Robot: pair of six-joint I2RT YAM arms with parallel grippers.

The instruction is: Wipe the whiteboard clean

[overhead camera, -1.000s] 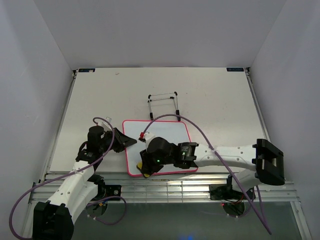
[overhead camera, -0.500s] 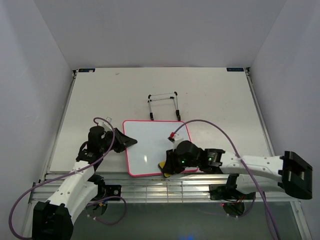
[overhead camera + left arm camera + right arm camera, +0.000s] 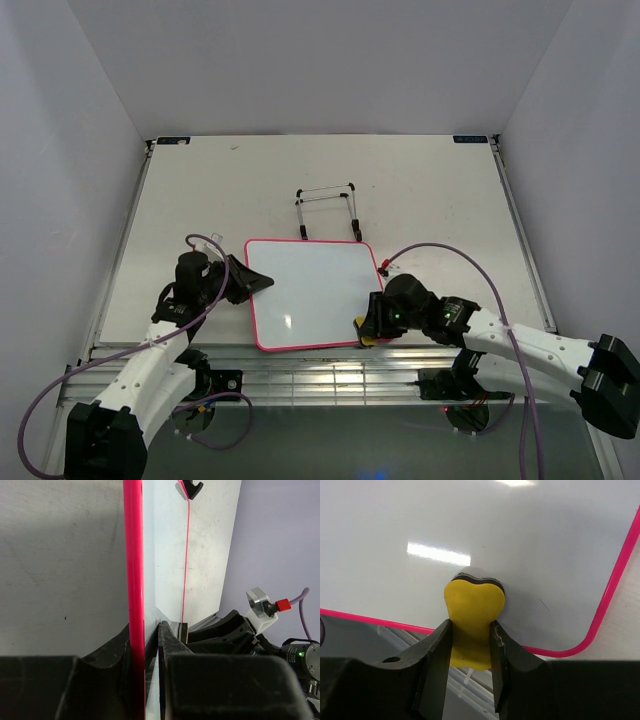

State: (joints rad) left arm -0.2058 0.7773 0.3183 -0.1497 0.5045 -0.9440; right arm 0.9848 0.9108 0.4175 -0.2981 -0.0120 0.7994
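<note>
The whiteboard (image 3: pixel 312 275) lies flat near the table's front edge, and its white face shows a small thin dark mark near the eraser. My left gripper (image 3: pixel 260 283) is shut on the board's left edge. In the left wrist view the pink frame (image 3: pixel 133 570) runs between the fingers (image 3: pixel 167 640). My right gripper (image 3: pixel 368 328) is shut on a yellow eraser (image 3: pixel 366 340) and presses it on the board's near right corner. In the right wrist view the eraser (image 3: pixel 473 607) sits on the white surface (image 3: pixel 470 525), just inside the pink rim.
A thin black wire stand (image 3: pixel 327 208) stands just behind the board; its foot shows in the left wrist view (image 3: pixel 190 487). A metal slatted rail (image 3: pixel 330 375) runs along the near table edge. Purple cables loop over both arms.
My right gripper has swept the eraser to the right along the board's near edge, from the near left corner to the near right corner. The left gripper and board have stayed put.
</note>
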